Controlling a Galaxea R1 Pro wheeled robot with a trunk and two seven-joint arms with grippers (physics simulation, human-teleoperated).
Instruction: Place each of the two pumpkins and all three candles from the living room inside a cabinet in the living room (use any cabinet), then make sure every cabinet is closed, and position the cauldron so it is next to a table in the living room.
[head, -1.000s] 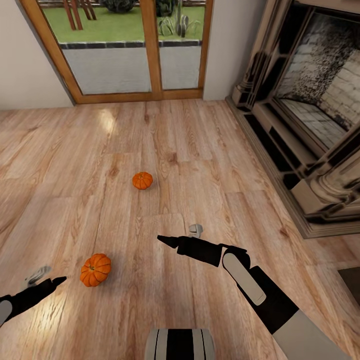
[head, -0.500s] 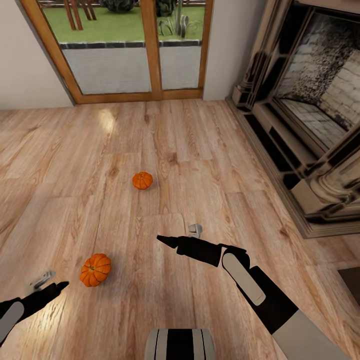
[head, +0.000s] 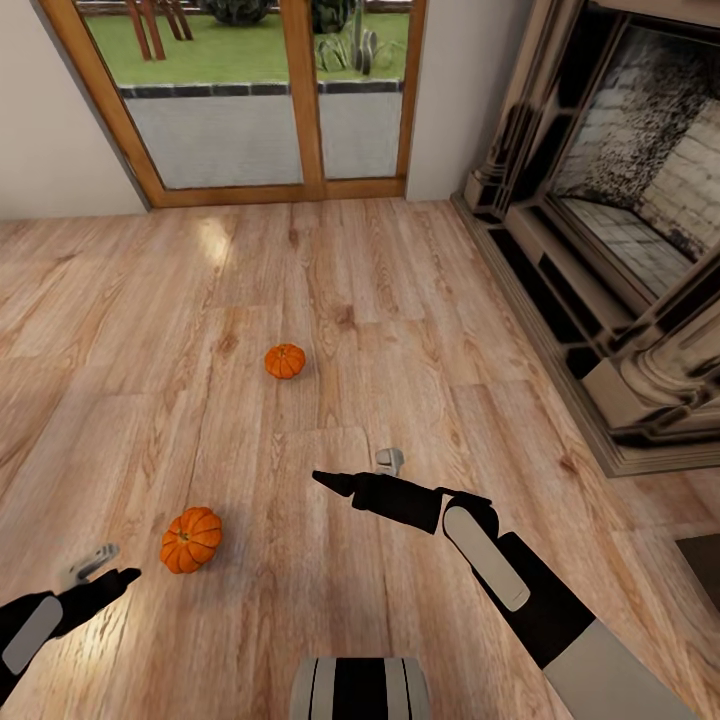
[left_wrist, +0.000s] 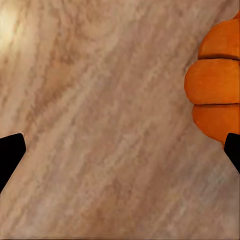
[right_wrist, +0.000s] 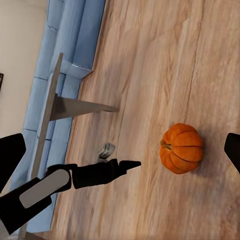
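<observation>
Two pumpkins sit on the wooden floor (head: 420, 300): the near pumpkin (head: 191, 539) just beside the left gripper (head: 118, 578), the far pumpkin (head: 285, 361) well ahead. Judging by the low approach, the left gripper is lining up a grasp; its jaws stand wide, empty, touching nothing. The right gripper (head: 335, 482) hangs empty, spread wide in its wrist view.

readable text: none | labels, brands, numbers, signs: none seen on any surface | note: small marks could be missed, because the far objects look blurred
</observation>
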